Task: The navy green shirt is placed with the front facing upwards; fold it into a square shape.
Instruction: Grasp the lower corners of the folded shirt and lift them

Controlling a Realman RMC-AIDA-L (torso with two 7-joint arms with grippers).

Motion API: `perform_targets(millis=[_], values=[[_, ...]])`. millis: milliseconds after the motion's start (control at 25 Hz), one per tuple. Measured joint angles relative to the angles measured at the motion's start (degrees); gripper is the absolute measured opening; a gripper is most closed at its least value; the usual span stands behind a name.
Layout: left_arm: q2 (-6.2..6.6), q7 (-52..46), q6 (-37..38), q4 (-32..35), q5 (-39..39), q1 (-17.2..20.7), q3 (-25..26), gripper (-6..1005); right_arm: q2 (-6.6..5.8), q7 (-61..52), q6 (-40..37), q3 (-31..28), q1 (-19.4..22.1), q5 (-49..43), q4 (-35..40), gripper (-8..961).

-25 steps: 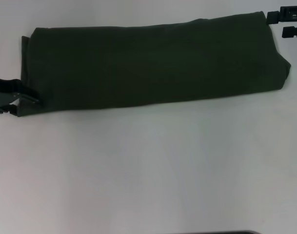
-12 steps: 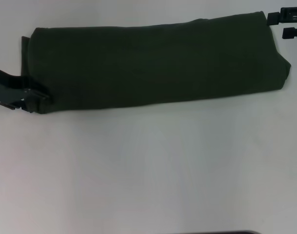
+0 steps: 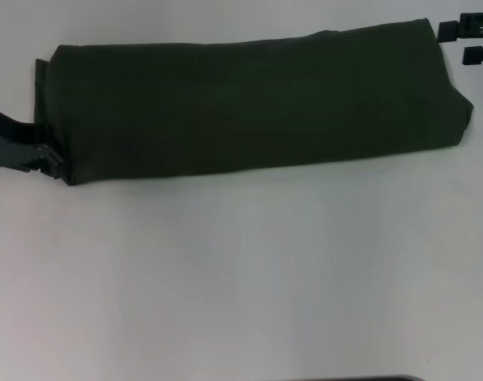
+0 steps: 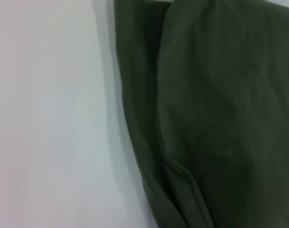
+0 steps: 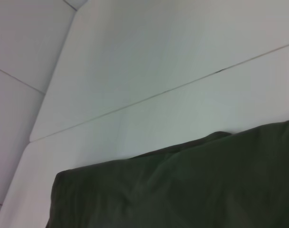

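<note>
White tabletop (image 3: 249,278) evenly lit; thin seam (image 5: 172,88) crosses pale surface; dark edge (image 3: 352,379) at near border.

A plain white desk (image 3: 241,278) carries the scene. The navy green shirt (image 3: 257,107) lies directly on it toward the far side, folded into a long dark band running from left to right, its cloth layers stacked at the left end. A thin seam crosses the desk's surface beyond the shirt.
</note>
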State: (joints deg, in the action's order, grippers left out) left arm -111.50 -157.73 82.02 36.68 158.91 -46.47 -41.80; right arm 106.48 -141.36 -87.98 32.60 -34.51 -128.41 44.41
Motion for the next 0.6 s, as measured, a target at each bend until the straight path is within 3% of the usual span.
perform_targets(millis=[160, 280, 600], values=[[0.66, 0.1, 0.9, 0.2, 0.0, 0.4, 0.0, 361, -1.38, -0.5, -0.3, 0.2, 0.9, -0.1, 0.0, 941], [0.85, 0.2, 1.3, 0.3, 0.0, 0.4, -0.1, 129, -2.30, -0.6, -0.8, 0.3, 1.8, -0.2, 0.0, 941], [1.37, 0.9, 2.1, 0.5, -0.1, 0.3, 0.0, 35, -4.03, -2.1, -1.9, 0.2, 3.0, -7.3, 0.1, 941]])
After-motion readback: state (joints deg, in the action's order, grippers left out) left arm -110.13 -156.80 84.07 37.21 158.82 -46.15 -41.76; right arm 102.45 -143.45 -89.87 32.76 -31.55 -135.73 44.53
